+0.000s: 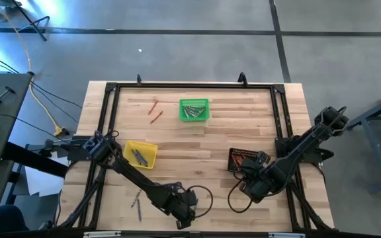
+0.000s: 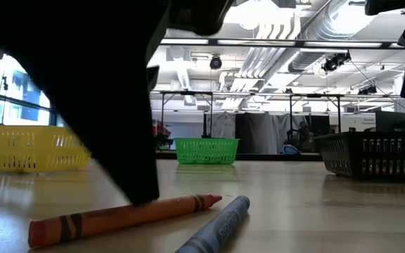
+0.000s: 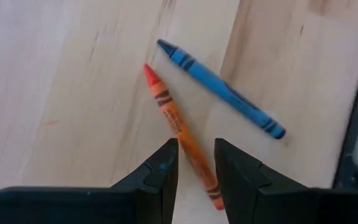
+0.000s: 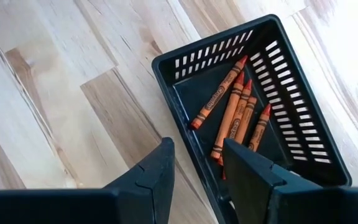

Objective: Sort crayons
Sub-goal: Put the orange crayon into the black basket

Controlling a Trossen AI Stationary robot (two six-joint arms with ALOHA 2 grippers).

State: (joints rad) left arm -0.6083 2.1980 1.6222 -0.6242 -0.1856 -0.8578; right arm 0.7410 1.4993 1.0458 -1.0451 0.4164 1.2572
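Low, left gripper (image 3: pixel 196 163) straddling orange crayon (image 3: pixel 180 127) (jaws parted)

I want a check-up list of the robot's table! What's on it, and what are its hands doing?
Surface: wooden table, bare planks.
Job's things: orange crayon and blue crayon lie loose near the table's near edge; two more orange crayons lie at the far side; orange ones fill the black basket; grey-blue ones sit in the yellow basket and green basket.
Clutter: nothing seen.
Hands: left hand open over the orange crayon; right hand open above the black basket's edge.
Cables: black cable loops by the right arm.
Surroundings: open workshop hall.
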